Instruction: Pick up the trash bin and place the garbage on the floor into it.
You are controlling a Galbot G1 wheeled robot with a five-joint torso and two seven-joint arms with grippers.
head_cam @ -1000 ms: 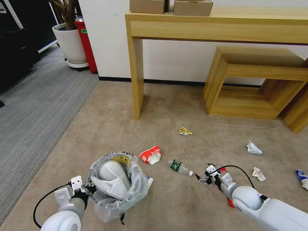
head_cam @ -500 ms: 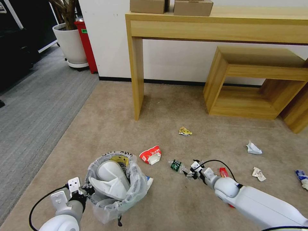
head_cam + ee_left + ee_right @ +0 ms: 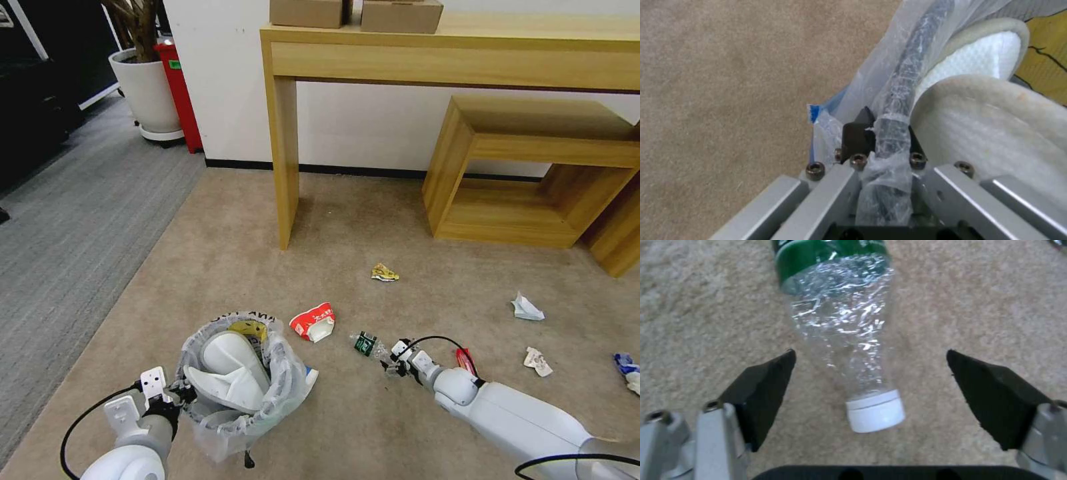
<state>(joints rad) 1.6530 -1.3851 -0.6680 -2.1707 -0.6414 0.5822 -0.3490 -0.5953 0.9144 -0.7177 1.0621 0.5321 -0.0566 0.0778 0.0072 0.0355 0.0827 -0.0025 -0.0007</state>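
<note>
Your left tool (image 3: 887, 146) pinches the trash bin (image 3: 237, 380) rim; right tool (image 3: 871, 390), spread, straddles the bottle (image 3: 840, 320) neck (seemingly untouched).

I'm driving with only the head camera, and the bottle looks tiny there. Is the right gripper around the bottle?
Observer: Yes. The right wrist view shows the right gripper open, with the neck of the bottle between its fingers, neither one touching it.
Operator: Is the bottle squashed?
Observer: Its clear body is crinkled, and the white cap is on.
Operator: Is the left gripper holding the bin?
Observer: The left wrist view shows the left gripper shut on the rim of the trash bin, pinching the plastic bag with it.
</note>
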